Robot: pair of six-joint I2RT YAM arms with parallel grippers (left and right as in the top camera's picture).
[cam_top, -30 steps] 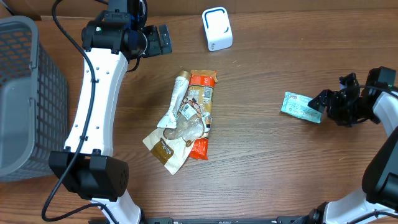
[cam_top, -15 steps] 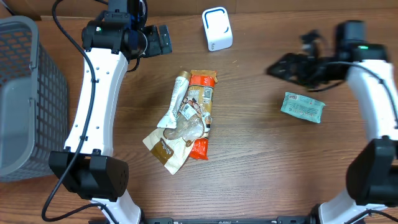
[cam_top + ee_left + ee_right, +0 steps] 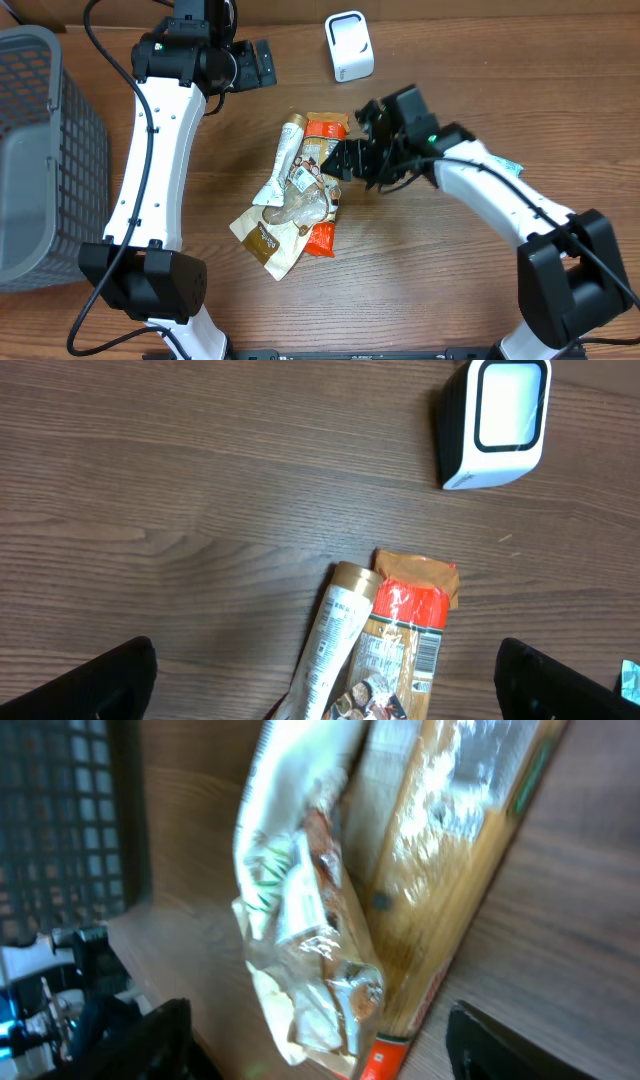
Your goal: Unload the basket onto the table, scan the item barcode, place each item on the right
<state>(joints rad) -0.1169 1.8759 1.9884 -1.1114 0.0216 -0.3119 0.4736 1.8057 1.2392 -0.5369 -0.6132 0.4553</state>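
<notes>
Right gripper (image 3: 348,162) fingers spread, packets (image 3: 300,190) lying between them - no grip yet. Left gripper (image 3: 262,63) spread, empty. Packets likely light, crinkly, slippery - pinch a flat sealed edge.

The left arm (image 3: 150,150) and right arm (image 3: 500,195) are clad in white shells joined by black joint housings. Small dark screw holes are dotted along the left shell. A black cable (image 3: 92,40) is looped at eleven o'clock. The left gripper (image 3: 262,63) and right gripper (image 3: 348,155) are black.
</notes>
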